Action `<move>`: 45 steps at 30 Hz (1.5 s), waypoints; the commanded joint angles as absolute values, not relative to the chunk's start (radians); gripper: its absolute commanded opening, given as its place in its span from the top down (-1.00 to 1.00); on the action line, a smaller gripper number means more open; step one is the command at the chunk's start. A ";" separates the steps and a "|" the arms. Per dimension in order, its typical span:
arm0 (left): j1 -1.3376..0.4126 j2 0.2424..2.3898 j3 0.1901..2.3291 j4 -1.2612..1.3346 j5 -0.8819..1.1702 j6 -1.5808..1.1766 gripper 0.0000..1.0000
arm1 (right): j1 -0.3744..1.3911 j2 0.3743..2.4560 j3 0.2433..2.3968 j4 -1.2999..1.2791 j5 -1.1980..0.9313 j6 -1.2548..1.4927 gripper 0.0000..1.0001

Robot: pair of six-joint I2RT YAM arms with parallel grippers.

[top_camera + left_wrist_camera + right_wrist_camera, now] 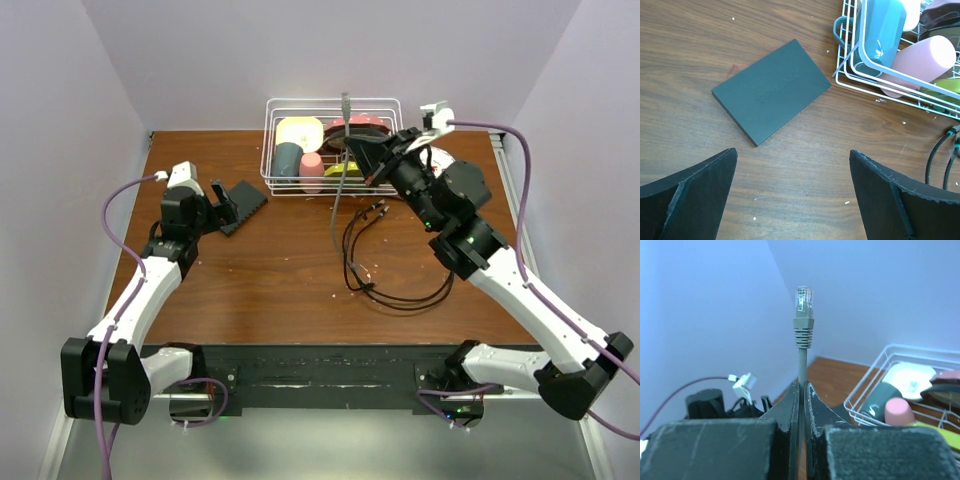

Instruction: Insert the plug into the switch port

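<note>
1. Bare surface (695, 45) rings the switch (771, 91) on its left and near sides, so there is free passage there.
2. The wire basket (850, 75) stands just beside the switch's far right corner and narrows that side.
3. The left tool (792, 152), jaws spread wide, hangs near the switch with only bare wood between its fingers.
4. Black cable loops (395, 290) clutter the middle of the surface, well apart from the switch.
5. The right tool (802, 387), clamped on the grey lead (802, 365), sits raised before the basket, and the plug (803, 300) stands unobstructed above it.
</note>
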State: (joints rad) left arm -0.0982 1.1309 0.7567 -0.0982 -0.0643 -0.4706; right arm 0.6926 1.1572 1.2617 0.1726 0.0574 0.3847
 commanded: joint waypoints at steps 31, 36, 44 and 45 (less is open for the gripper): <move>-0.091 1.026 0.716 -0.015 0.038 -0.437 -1.00 | 0.695 1.133 1.208 -0.092 -0.233 0.140 1.00; -0.091 1.035 0.666 0.128 0.175 -0.460 -1.00 | 0.696 1.328 1.141 -0.118 -0.330 0.098 1.00; -0.091 1.084 0.549 0.397 0.426 -0.521 -0.82 | 0.698 1.607 1.069 0.049 -0.534 0.167 1.00; -0.091 1.094 0.540 0.460 0.451 -0.529 -0.77 | 0.696 1.612 1.066 0.063 -0.552 0.175 1.00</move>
State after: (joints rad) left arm -0.0982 1.0691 0.5804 0.2142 0.2749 -0.4847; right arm 0.6945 1.6341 1.0607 -0.0586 -0.4145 0.1455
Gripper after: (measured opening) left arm 0.919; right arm 0.023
